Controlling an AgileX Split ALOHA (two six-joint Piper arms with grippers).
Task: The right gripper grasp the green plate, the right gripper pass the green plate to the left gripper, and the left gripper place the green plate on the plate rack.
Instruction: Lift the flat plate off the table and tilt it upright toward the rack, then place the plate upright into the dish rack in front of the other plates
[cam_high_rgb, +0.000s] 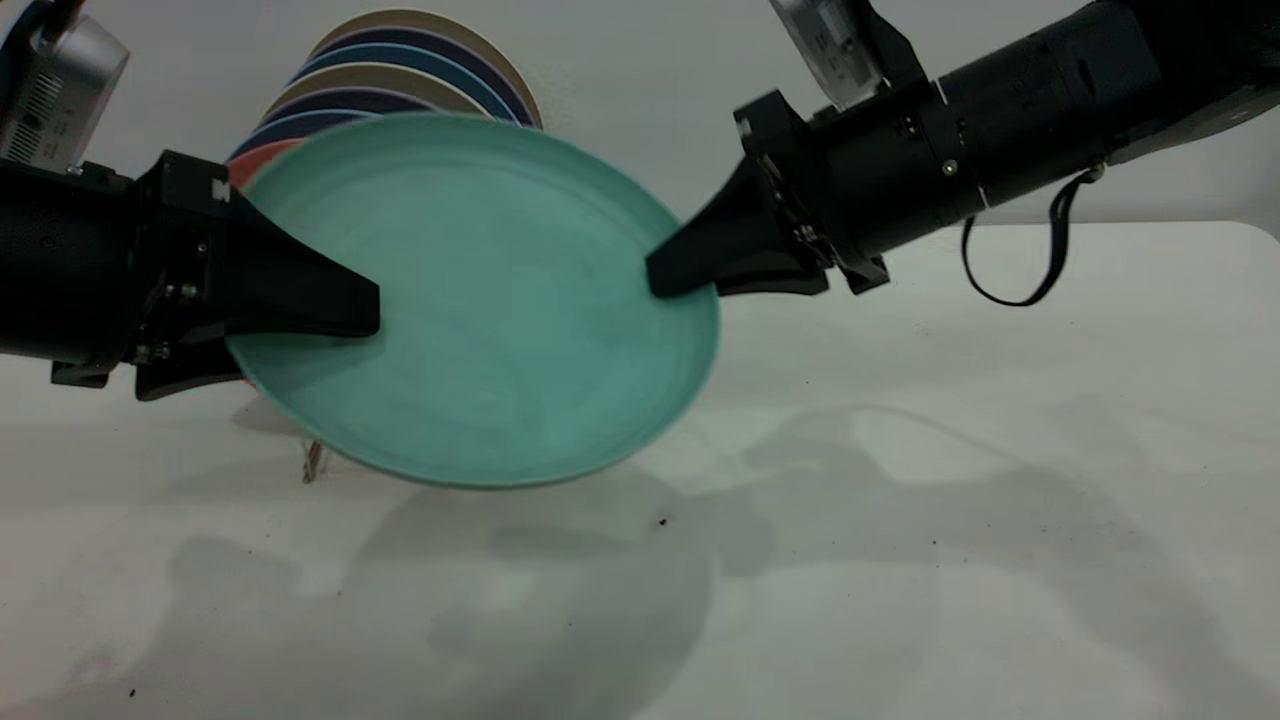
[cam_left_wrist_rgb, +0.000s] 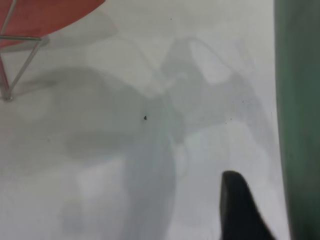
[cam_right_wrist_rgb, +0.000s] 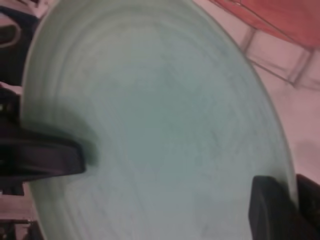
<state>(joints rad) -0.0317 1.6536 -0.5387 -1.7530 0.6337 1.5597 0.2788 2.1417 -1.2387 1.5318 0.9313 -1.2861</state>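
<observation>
The green plate (cam_high_rgb: 500, 300) hangs tilted above the white table, in front of the plate rack (cam_high_rgb: 312, 462). My right gripper (cam_high_rgb: 662, 280) is shut on the plate's right rim; in the right wrist view the rim (cam_right_wrist_rgb: 165, 125) runs between its two fingers (cam_right_wrist_rgb: 270, 212). My left gripper (cam_high_rgb: 372, 310) straddles the plate's left rim with its jaws open. In the left wrist view one finger (cam_left_wrist_rgb: 242, 212) stands a little apart from the plate (cam_left_wrist_rgb: 300, 120), which is seen edge-on, and the other finger is hidden behind it.
Several plates (cam_high_rgb: 400, 70), dark blue, beige and one salmon-pink (cam_left_wrist_rgb: 45, 15), stand upright in the rack behind the green plate. The rack's thin wire loops (cam_left_wrist_rgb: 20, 65) rest on the white table (cam_high_rgb: 950, 500), which stretches to the right and front.
</observation>
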